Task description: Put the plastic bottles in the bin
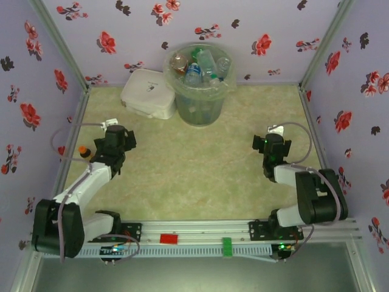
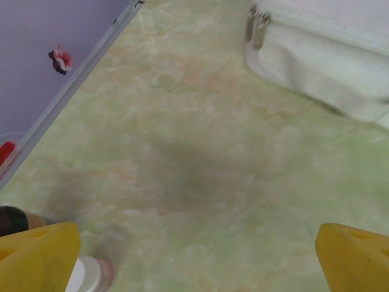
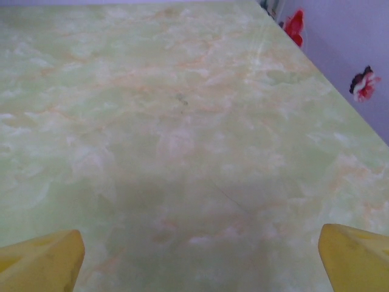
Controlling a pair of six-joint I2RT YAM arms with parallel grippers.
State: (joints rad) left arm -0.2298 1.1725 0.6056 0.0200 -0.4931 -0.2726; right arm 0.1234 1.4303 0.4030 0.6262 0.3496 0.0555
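Translucent grey-green bin at the far side of the marbled green table, lined with a clear bag. Filled to the rim with bottles: clear ones with blue labels, some green, one brownish-red at the left of the heap. None seen lying on the table around the bin.

White lidded container just left of the bin, about touching its wall; a corner and its clasp seen from the left wrist.

Left gripper well apart from the bin, on its near-left. Yellow fingers spread wide over the table, nothing between them; a white-capped bottle by the left finger.

Right gripper well apart from the bin, on its near-right. Fingers likewise spread wide, bare table between.

Small brown bottle with orange cap farther from the bin than the left gripper, out by the left wall; dark edge of it beside the left finger.
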